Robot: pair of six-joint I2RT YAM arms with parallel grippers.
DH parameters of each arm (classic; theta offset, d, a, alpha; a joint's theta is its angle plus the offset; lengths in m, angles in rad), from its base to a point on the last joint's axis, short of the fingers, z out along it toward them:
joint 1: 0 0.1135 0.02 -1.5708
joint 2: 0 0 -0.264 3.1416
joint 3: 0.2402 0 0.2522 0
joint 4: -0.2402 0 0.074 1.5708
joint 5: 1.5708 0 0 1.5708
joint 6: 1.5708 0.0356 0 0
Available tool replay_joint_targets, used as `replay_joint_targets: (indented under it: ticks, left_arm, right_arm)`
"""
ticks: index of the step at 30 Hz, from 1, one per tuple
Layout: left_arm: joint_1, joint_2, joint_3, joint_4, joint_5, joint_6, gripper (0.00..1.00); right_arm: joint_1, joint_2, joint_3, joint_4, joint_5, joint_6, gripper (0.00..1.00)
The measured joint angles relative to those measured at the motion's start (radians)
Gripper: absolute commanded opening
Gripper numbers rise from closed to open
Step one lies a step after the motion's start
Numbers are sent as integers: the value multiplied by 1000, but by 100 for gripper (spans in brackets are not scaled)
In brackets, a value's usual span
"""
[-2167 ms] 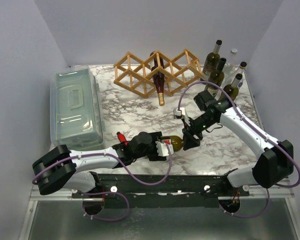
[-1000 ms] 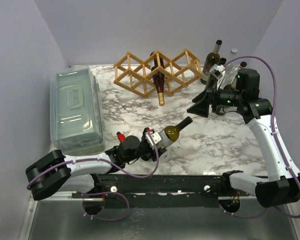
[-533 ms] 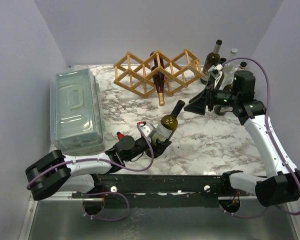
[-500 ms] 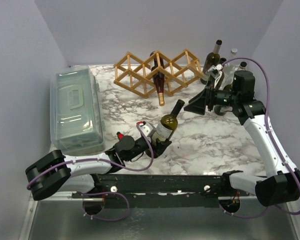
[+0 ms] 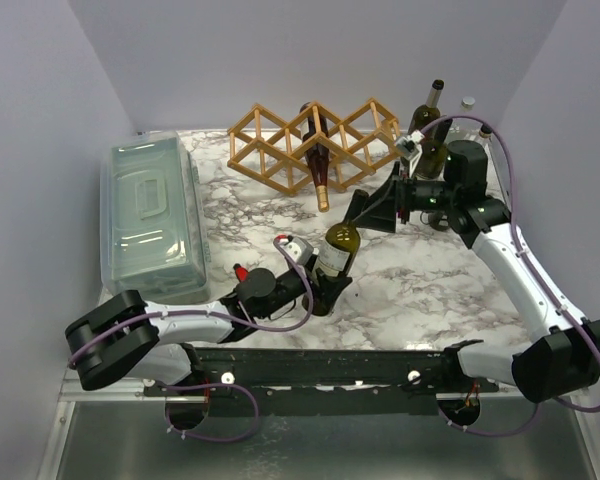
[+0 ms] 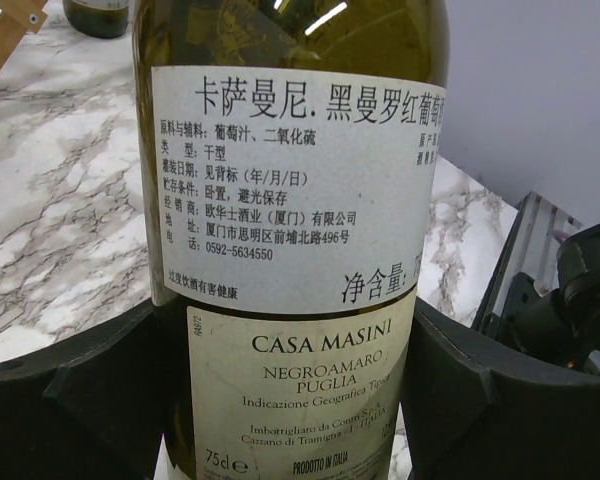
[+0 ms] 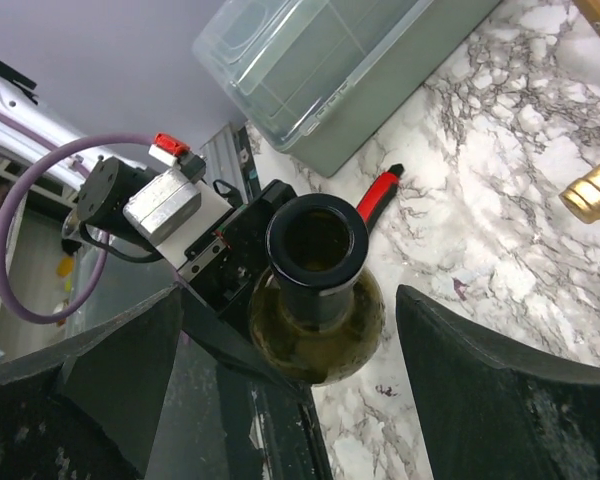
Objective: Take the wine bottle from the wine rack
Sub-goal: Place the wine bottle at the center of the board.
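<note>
The tan wooden lattice wine rack (image 5: pixel 280 150) stands at the back of the marble table. A dark bottle with a gold cap (image 5: pixel 320 168) lies in its middle cell, and the cap shows in the right wrist view (image 7: pixel 592 187). My left gripper (image 5: pixel 323 287) (image 6: pixel 300 410) is shut on the lower body of a green wine bottle (image 5: pixel 339 243) (image 6: pixel 290 200) with a white label and holds it nearly upright at the table's front middle. My right gripper (image 5: pixel 360 212) (image 7: pixel 290 300) is open. Its fingers flank the bottle's open mouth (image 7: pixel 317 240) without touching it.
A clear lidded plastic bin (image 5: pixel 150 215) (image 7: pixel 330 60) sits on the left. Several upright bottles (image 5: pixel 432 130) stand at the back right corner. A red-handled tool (image 5: pixel 243 273) (image 7: pixel 380 190) lies near the left arm at the front edge.
My left gripper has tipped the green bottle from lying flat to nearly upright. My right arm has swung from the back right toward the bottle, and its open fingers are now around the neck.
</note>
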Motion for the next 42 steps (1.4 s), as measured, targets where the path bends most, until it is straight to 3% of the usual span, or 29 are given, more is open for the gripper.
replay_joint_targets:
  ticks: [11,18,27,30,37,42]
  left_arm:
    - [-3,74,25,84,5,-68,0]
    - [-3,102,25,118,9,-93,0]
    - [-8,115,25,164,17,-119,0]
    - [-8,119,25,169,19,-124,0]
    - [-8,127,25,170,22,-129,72]
    - [-8,127,10,182,37,-128,92]
  right_arm:
    - [50,28,-89,224,1,140,81]
    - [63,34,-89,323,2,190,65]
    - [71,49,-89,345,38,167,13]
    - [71,50,-90,347,44,156,2]
    - [72,49,-72,268,44,77,0]
    - [72,24,-59,164,47,-20,0]
